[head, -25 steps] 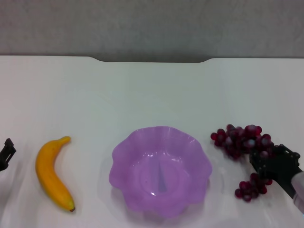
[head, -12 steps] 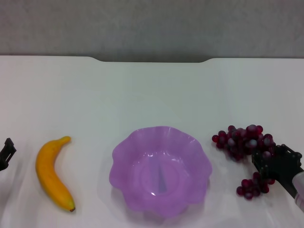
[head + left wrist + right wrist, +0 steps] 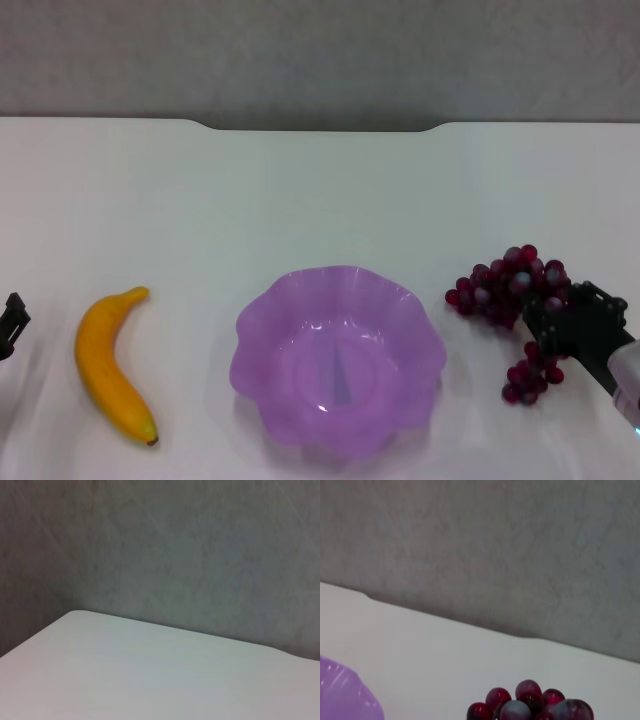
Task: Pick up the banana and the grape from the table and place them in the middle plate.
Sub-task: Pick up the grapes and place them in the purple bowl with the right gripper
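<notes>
- Right pincer at right edge of frame, lower half, clamped on the grape; bunch drapes over it, part above-left, a small cluster hanging below.
- Grape sits just right of the middle plate, apart from its rim.
- Plate lower centre on the white table.
- Banana lower left, lying flat on table, dark tip toward bottom edge.
- Left pincer at far left edge, beside banana, not touching; opening cannot be told.
</notes>
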